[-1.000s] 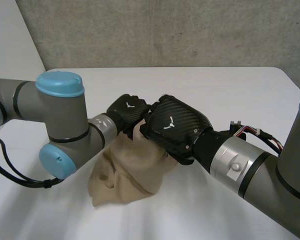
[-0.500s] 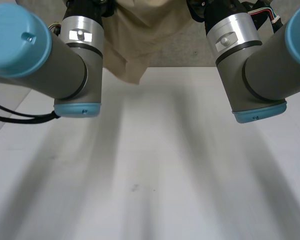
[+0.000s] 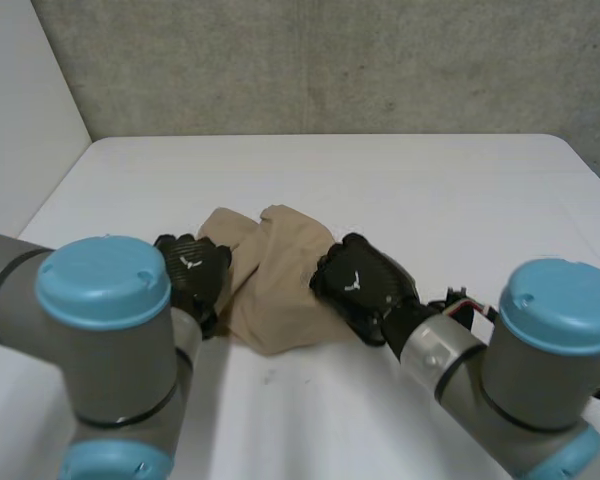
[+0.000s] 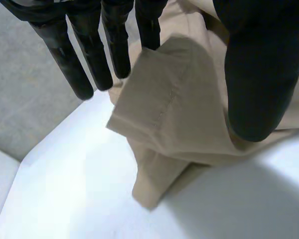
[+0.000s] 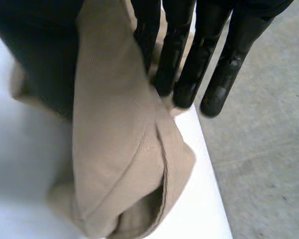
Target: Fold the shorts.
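A rough grey concrete wall (image 3: 380, 60) closed the back of the scene, and a white counter (image 3: 450, 190) spread below it across the frame; the tan shorts (image 3: 275, 285) lay bunched on the counter just left of the frame's centre, not yet flat and not yet folded; the left hand (image 3: 195, 275) sat against the bundle's left edge and the right hand (image 3: 360, 285) against its right edge, so that the cloth lay between the two, touching both.

In the left wrist view the left hand was grasping the shorts; its straight fingers (image 4: 89, 59) lay on one side of a stitched hem (image 4: 162, 112) and its thumb on the other, the cloth nipped between them, with a loose fold hanging past the fingertips onto the counter. In the right wrist view the right hand was likewise grasping the shorts; its fingers (image 5: 187, 64) pressed a ribbed layer against the thumb, and the rest drooped beyond the fingertips in an open pocket of cloth.

The relation that mattered was this: in the head view the bundle's long axis ran from its near edge at lower centre toward the upper left, away from the robot, while the hands faced each other across its short axis; neither was plainly nearer. I judged that the coming move would call for drawing the hands apart sideways to spread the cloth; a slack pinch on either side could let a layer slip.
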Motion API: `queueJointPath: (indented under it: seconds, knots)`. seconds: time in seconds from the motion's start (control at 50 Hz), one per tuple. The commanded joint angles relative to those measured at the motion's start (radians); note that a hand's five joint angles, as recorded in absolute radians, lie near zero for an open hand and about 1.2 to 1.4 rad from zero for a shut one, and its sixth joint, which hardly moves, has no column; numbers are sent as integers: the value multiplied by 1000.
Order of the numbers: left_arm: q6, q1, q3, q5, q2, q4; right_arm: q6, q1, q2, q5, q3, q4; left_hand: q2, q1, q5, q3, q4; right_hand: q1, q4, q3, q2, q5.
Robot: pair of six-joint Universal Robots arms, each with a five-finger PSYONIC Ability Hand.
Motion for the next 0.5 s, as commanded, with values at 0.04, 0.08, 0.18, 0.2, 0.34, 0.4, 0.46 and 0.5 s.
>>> queueJointPath:
  seconds: [0.04,0.08,0.18,0.2,0.34,0.4,0.46,0.5]
  knots:
    - [-26,-3,-21,-12,196,-9,103,-9,-204,-26,55,-14,-109,-100,-92,-114,-98,-407,-503,-499,-500,-512]
    - [-24,0,-12,2,218,-4,196,-38,-273,-13,47,-11,-112,-103,-95,-117,-101,-407,-503,-499,-500,-512]
    - [-23,18,30,118,221,13,512,-169,-354,32,37,-2,-112,-103,-95,-117,-101,-407,-503,-499,-500,-512]
    - [-21,35,45,175,217,19,564,-183,-359,39,35,1,-112,-103,-95,-117,-101,-407,-503,-499,-500,-512]
    - [-10,95,139,425,110,30,813,-290,-354,43,-9,137,-112,-103,-95,-117,-101,-407,-503,-499,-500,-512]
    - [-1,99,203,493,41,30,826,-337,-316,33,-39,232,-112,-103,-95,-117,-101,-407,-503,-499,-500,-512]
    - [13,112,251,519,2,24,821,-344,-224,26,-77,311,-112,-103,-95,-117,-101,-407,-503,-499,-500,-512]
    - [40,119,292,533,-42,16,819,-343,-181,28,-97,338,-112,-103,-95,-117,-101,-407,-503,-499,-500,-512]
